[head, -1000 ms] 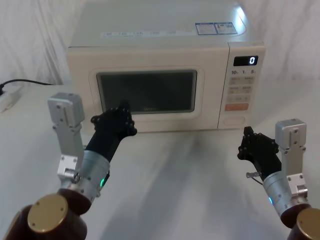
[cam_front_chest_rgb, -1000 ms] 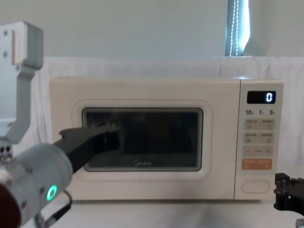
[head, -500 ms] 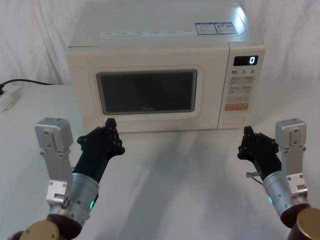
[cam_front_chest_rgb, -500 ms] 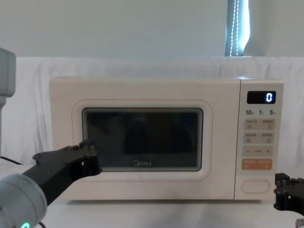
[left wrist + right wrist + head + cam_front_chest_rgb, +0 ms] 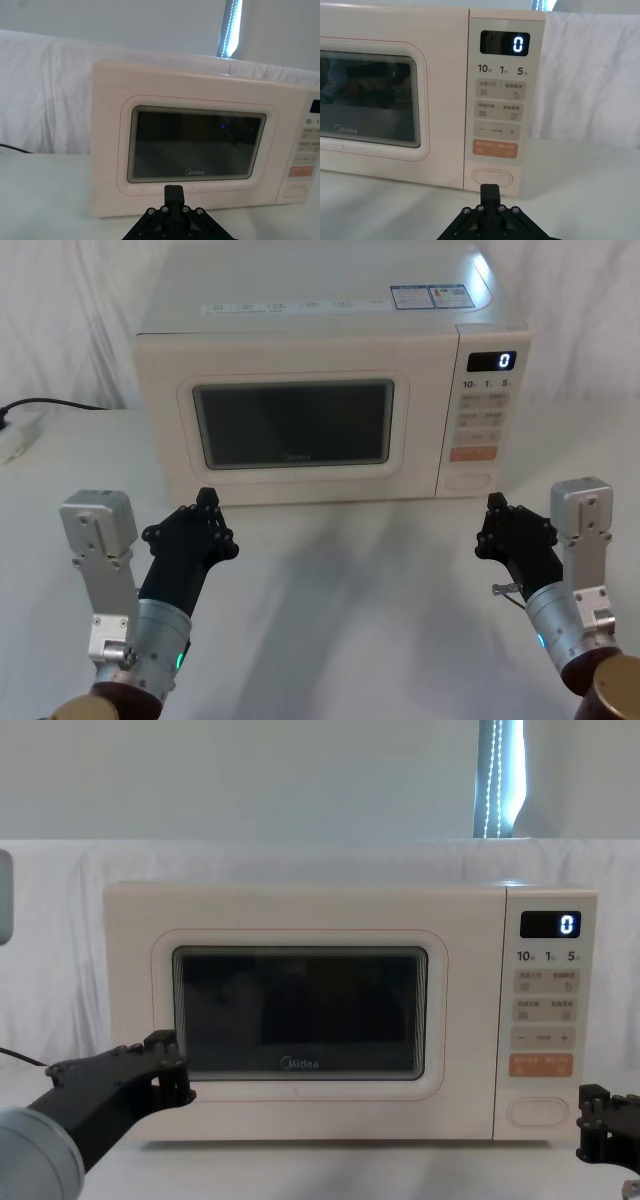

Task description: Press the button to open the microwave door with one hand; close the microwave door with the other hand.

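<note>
The microwave door point(image 5: 295, 425) is shut flush with the cream body; its dark window point(image 5: 300, 1012) carries the Midea lettering. The large cream button point(image 5: 468, 481) sits at the bottom of the control panel point(image 5: 492, 177), below the orange key. My left gripper point(image 5: 205, 500), black with a green-lit wrist, hovers over the table in front of the door's lower left corner, clear of it, fingers shut and holding nothing. It shows low in the chest view point(image 5: 165, 1055). My right gripper point(image 5: 492, 504) hangs shut in front of the button, a short gap away point(image 5: 489, 189).
A black cable point(image 5: 60, 405) and a white power strip point(image 5: 18, 438) lie at the table's far left. The display point(image 5: 505, 361) reads 0. The white table point(image 5: 350, 570) between the two arms is bare, and white cloth drapes behind the microwave.
My left gripper has pulled back from the door's window, moving down and toward me. The door stays shut. The right arm has not moved.
</note>
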Available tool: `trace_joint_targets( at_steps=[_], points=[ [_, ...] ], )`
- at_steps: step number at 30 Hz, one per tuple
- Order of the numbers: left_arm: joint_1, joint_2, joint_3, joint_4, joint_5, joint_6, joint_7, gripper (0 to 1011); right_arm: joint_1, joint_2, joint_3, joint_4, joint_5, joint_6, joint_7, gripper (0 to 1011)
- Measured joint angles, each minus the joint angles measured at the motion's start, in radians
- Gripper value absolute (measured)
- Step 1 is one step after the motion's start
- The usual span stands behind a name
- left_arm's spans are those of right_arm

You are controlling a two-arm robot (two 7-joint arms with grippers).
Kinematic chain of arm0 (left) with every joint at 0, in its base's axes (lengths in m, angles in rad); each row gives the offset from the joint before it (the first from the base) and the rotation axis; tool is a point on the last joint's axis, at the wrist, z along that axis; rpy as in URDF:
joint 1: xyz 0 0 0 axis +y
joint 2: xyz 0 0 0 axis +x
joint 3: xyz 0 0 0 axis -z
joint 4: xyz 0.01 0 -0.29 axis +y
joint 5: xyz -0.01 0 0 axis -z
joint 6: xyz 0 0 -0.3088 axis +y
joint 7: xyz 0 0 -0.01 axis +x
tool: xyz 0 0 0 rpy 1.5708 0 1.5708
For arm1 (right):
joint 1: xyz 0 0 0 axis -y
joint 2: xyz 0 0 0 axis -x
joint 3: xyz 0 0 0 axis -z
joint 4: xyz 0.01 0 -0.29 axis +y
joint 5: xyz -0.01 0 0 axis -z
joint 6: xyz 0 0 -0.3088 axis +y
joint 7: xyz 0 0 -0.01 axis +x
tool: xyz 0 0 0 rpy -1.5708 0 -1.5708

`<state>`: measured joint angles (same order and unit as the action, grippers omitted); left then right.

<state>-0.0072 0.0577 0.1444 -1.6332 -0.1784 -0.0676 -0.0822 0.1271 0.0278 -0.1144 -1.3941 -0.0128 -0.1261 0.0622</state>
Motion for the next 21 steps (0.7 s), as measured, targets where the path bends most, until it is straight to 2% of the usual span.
trace_joint_targets(
  at_steps=[13,21],
  points=[
    [0.008,-0.024,-0.011,0.008,0.041,-0.005,0.017,0,0.0,0.0,0.0,0.0,0.0,0.0,0.0,0],
    [0.008,-0.023,-0.011,0.008,0.04,-0.005,0.017,0,0.0,0.0,0.0,0.0,0.0,0.0,0.0,0]
  ],
)
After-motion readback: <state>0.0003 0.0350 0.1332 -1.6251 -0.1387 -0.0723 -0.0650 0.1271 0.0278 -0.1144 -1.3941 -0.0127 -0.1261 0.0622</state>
